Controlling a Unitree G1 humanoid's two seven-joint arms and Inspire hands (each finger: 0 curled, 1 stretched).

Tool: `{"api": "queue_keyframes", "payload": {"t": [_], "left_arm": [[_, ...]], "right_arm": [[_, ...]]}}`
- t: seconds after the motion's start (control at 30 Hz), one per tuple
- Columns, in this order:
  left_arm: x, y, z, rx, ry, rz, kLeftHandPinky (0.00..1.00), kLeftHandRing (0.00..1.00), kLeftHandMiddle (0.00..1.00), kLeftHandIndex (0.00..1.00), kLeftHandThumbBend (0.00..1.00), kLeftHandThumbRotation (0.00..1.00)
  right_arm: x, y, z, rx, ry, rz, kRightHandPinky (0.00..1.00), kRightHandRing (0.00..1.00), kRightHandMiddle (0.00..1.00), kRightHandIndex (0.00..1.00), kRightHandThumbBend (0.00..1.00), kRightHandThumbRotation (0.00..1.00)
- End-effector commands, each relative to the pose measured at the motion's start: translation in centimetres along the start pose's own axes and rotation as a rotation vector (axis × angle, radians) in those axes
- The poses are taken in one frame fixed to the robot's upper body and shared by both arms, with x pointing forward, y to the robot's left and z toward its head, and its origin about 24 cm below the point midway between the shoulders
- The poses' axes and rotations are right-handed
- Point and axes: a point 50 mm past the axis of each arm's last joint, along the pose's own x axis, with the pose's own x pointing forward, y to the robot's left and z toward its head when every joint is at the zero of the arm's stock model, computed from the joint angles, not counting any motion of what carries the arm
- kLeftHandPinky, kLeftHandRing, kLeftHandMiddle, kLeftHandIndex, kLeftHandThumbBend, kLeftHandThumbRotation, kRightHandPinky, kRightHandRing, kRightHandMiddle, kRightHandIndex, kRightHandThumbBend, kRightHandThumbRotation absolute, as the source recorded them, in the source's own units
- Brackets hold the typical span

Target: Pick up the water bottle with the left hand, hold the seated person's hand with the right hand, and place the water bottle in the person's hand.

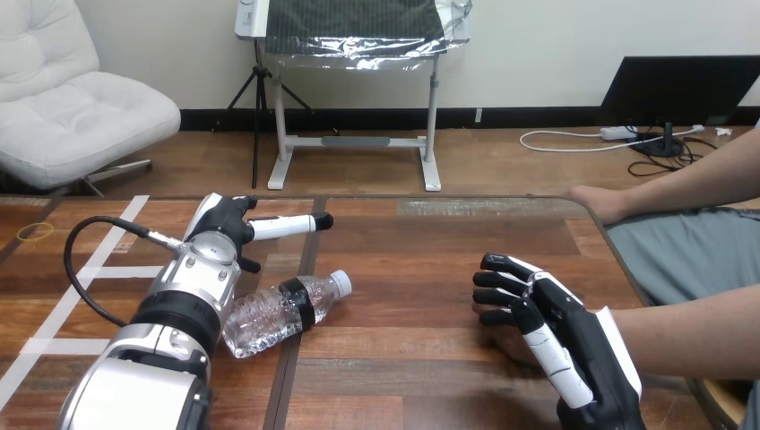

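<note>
A clear plastic water bottle (273, 315) with a black label band and a white cap lies on its side on the wooden table (421, 269), cap pointing right. My left hand (226, 231) hovers just beyond and above it, open, with one finger stretched out to the right and nothing in it. My right hand (556, 331) lies over the person's hand (508, 346), which reaches in from the right edge; my fingers curl down over its far side, and most of that hand is hidden beneath mine.
The person's other hand (599, 202) rests at the table's far right edge. White tape lines (85, 269) cross the table's left part, with a small yellow ring (36, 231) near the far left.
</note>
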Motion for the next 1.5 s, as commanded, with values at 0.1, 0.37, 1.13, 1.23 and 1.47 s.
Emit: {"api": "queue_keyframes", "payload": {"t": [0.1,0.37,1.13,1.23,1.47], "left_arm": [[-0.3,1.6,2.5,0.002,-0.105,0.04,0.75,0.99,1.0,0.97,1.0,0.38],[-0.4,1.9,2.7,0.076,-0.108,0.03,0.79,1.0,1.0,0.98,0.99,0.42],[-1.4,2.3,3.6,0.342,-0.236,0.136,0.85,0.92,0.91,0.91,1.0,0.42],[-1.7,2.5,3.6,0.373,-0.262,0.128,0.98,0.96,0.94,0.93,1.0,0.41],[-2.4,3.0,3.8,0.444,-0.298,0.088,0.94,0.96,0.95,0.94,1.0,0.41]], "right_arm": [[1.5,-0.2,1.5,-0.019,-0.083,0.009,0.66,0.74,0.76,0.78,0.82,0.8],[1.4,-0.1,1.5,-0.025,-0.086,0.007,0.66,0.74,0.76,0.78,0.81,0.8],[1.4,0.0,1.5,-0.011,-0.086,0.004,0.67,0.74,0.76,0.78,0.8,0.8],[1.4,0.0,1.5,-0.012,-0.086,0.002,0.67,0.74,0.76,0.78,0.8,0.8],[1.3,0.0,1.4,-0.015,-0.085,0.001,0.67,0.74,0.76,0.78,0.8,0.8]]}}
